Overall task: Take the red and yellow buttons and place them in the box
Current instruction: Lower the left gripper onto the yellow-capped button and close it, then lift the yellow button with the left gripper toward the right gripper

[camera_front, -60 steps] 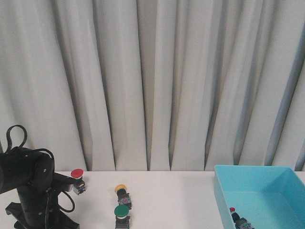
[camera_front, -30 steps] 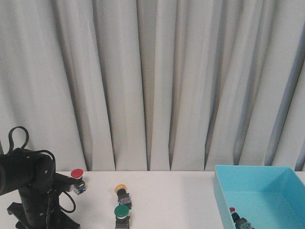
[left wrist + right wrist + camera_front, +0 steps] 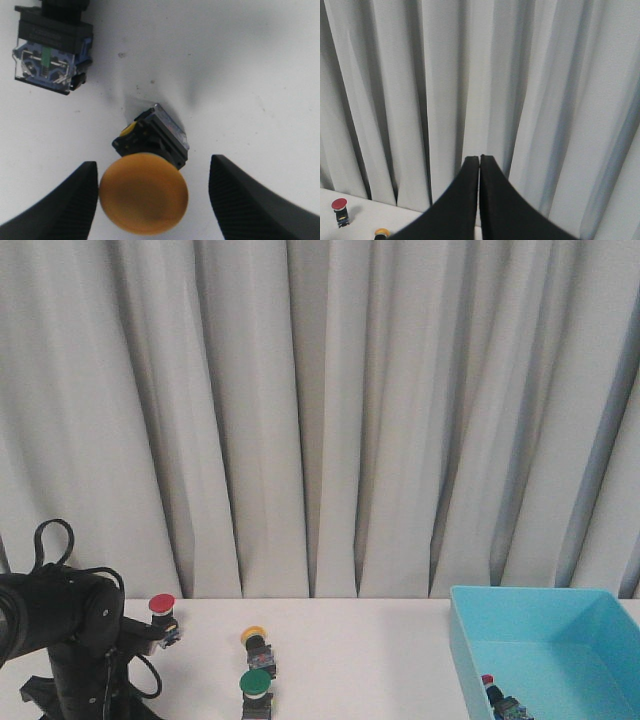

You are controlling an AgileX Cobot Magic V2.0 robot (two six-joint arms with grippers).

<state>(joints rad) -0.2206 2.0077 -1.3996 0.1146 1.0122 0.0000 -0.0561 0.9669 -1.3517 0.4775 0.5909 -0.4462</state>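
Pale grey pleated curtain (image 3: 330, 420), white table (image 3: 360, 660), soft even light

- No text, brand, number or sign can be read anywhere in these views.
- The switch body (image 3: 50, 55) shows only blurred, unreadable markings.

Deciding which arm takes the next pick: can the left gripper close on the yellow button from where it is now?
Probably yes. In the left wrist view the left gripper is open, its fingers flanking the yellow button on bare table. The neighbouring switch body lies clear of the fingers.
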